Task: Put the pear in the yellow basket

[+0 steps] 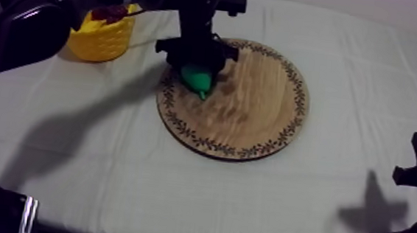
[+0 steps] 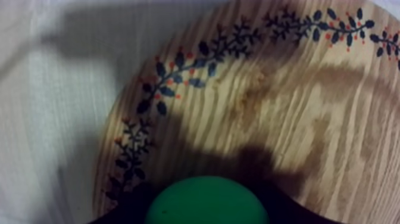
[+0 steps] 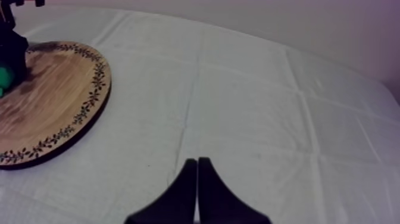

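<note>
Although the yellow basket point(image 1: 100, 46) at the left of the table is holding a small red fruit point(image 1: 108, 13), the pear point(image 1: 199, 81) is not lying in it, so the delivery is outstanding.

Just right of the basket, the left gripper point(image 1: 197, 68) is reaching down from the upper left onto the left part of the wooden board point(image 1: 264, 113). It is grasping the pear: in the left wrist view the green body point(image 2: 205, 202) is sitting between the jaws, which are pressing in at either side, only as far apart as the fruit is wide. Whether the pear is resting on the wood or hanging just clear of it cannot be told.

By my judgement the pick is being secured. The lift, the carry leftward to the basket and the release are all remaining.

Further right, the rest of the board is lying bare.

At the far right, the right gripper point(image 3: 197, 179) is idling low over the cloth, well apart from the board, clenched on nothing, its jaws lying together as a narrow wedge.
</note>
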Available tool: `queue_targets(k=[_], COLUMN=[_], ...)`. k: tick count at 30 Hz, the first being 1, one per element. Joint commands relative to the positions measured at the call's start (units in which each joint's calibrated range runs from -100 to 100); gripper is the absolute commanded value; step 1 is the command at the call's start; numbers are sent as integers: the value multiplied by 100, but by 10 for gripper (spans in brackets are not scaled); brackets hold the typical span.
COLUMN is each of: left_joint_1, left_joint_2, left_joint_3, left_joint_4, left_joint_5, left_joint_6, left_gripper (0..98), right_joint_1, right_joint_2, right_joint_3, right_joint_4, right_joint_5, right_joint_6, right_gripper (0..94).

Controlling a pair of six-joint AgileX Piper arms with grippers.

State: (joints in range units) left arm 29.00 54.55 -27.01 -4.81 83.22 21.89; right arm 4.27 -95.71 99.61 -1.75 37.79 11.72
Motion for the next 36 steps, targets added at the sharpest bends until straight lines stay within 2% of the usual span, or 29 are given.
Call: queue_targets(k=[1,6,16,20,25,36], left_joint_1=[4,6,-58,-235,-491,-1139], left_joint_2=[-10,-240,-1760,-2630,-3722,-5698], left_joint_3=[39,298,1017,1506,2338,4036], left_joint_4=[-5,-4,44,112,100,-125], left_joint_5=[-66,-195,-99,-104,-181,-443], left_joint_6=[-12,-63,-271,-452,-697,-1382], left_gripper=[503,448,444,448,452,457], right_joint_1=[2,2,2,2,2,2], right_joint_2=[-5,-5,-5,-5,-5,-5], right_joint_3=[5,5,5,5,5,5], right_joint_4=[2,2,2,2,2,2], right_joint_5=[-5,-5,-5,-5,-5,-5], right_joint_6=[3,3,3,2,4,3], right_gripper=[5,5,5,5,5,5])
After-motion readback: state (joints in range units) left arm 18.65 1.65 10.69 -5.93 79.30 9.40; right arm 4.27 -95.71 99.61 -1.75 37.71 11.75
